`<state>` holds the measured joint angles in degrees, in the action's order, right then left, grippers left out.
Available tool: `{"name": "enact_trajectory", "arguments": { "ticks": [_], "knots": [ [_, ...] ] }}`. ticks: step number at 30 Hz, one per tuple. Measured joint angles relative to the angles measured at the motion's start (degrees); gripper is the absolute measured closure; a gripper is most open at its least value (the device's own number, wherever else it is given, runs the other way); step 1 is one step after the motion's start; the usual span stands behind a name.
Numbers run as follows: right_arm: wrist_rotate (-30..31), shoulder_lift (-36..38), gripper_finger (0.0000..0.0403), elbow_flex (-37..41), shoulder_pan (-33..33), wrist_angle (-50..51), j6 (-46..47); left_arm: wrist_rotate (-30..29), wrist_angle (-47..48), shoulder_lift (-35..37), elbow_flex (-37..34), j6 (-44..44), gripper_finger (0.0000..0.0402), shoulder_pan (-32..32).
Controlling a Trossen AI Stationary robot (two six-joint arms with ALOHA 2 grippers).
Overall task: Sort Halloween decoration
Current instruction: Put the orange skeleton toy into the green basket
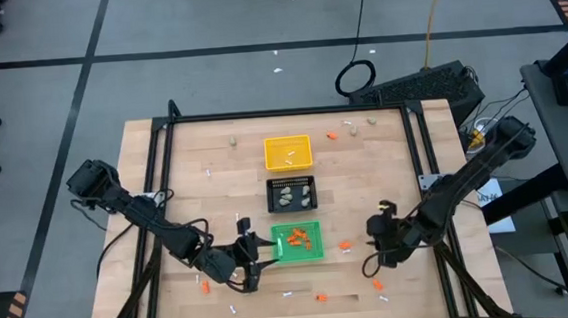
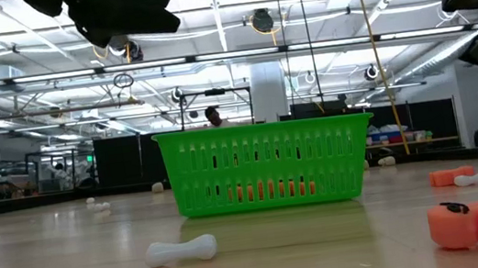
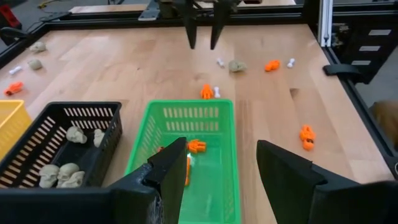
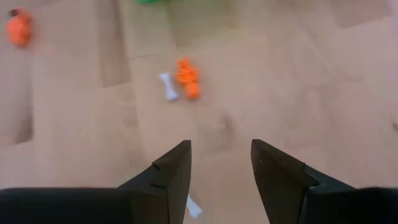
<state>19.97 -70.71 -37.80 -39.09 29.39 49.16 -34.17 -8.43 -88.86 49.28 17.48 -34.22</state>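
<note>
Both the left claw (image 3: pixel 217 180) and right claw (image 4: pixel 221 180) gape empty above the smooth wooden bench (image 1: pixel 217 204), near the slatted green plastic tray (image 1: pixel 298 241).

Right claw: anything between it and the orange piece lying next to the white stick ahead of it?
Yes, a white stick. The right claw is open and empty, with a small white stick between it and the orange piece; the other white stick lies beside that piece, not in front.

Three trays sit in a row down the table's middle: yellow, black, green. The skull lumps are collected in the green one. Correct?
Not quite. The high and left wrist views show the skull lumps in the black tray; the green tray holds orange bits. The row order is right.
</note>
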Motion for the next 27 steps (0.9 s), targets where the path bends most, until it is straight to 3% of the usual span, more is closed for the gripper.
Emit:
{"name": "enact_trajectory", "arguments": {
  "ticks": [4, 12, 27],
  "knots": [
    [0.8, 0.4, 0.0250, 0.0, 0.1, 0.3, 1.5, 0.0, 0.1, 0.0, 0.0, -0.3, 0.0208, 0.1],
    [0.8, -6.7, 0.0250, 0.0, 1.9, -11.4, -9.4, -0.1, 0.4, 0.0, 0.0, -1.3, 0.0208, 0.1],
    [-1.0, -14.1, 0.0250, 0.0, 5.0, -19.3, -11.0, -0.5, 0.4, 0.0, 0.0, -1.2, 0.0208, 0.0]
  ]
}}
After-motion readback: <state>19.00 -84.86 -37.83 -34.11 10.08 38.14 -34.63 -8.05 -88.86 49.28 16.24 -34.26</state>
